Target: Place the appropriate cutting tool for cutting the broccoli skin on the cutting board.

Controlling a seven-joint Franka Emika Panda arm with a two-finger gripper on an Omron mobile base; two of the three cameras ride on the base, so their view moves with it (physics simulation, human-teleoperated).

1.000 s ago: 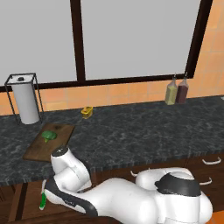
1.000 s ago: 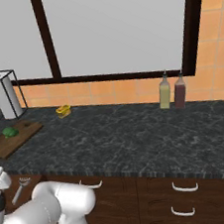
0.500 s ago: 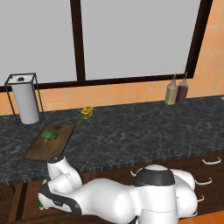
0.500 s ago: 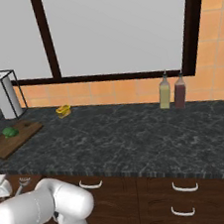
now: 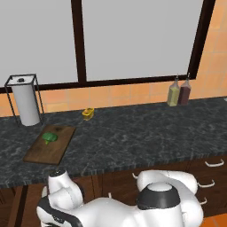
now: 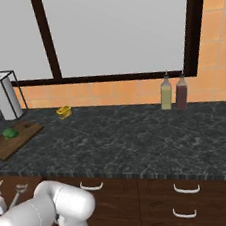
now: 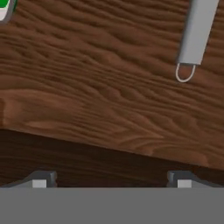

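Observation:
In the hand view my gripper (image 7: 111, 180) is open, its fingertips (image 7: 40, 180) far apart over a brown wooden surface, with nothing between them. A corner of the cutting tool's bright green handle (image 7: 5, 8) shows at the top left edge; its blade is out of frame. An all-silver utensil handle (image 7: 197, 30) with a loop end lies at the upper right. Up on the counter, the cutting board (image 5: 55, 150) (image 6: 18, 139) carries the broccoli (image 5: 49, 138) (image 6: 8, 132). My arm (image 5: 62, 199) bends down below the counter's front edge, in front of the board.
A paper towel holder (image 5: 25, 103) (image 6: 4, 96) stands behind the board. A small yellow object (image 5: 88, 113) (image 6: 63, 111) lies near the wall. Two bottles (image 5: 179, 92) (image 6: 174, 93) stand at the back right. Drawer fronts with pale handles (image 6: 186, 189) line the cabinet.
My arm has folded lower and further left below the counter edge. The green handle seen beside the arm one second ago is now covered in the left base view.

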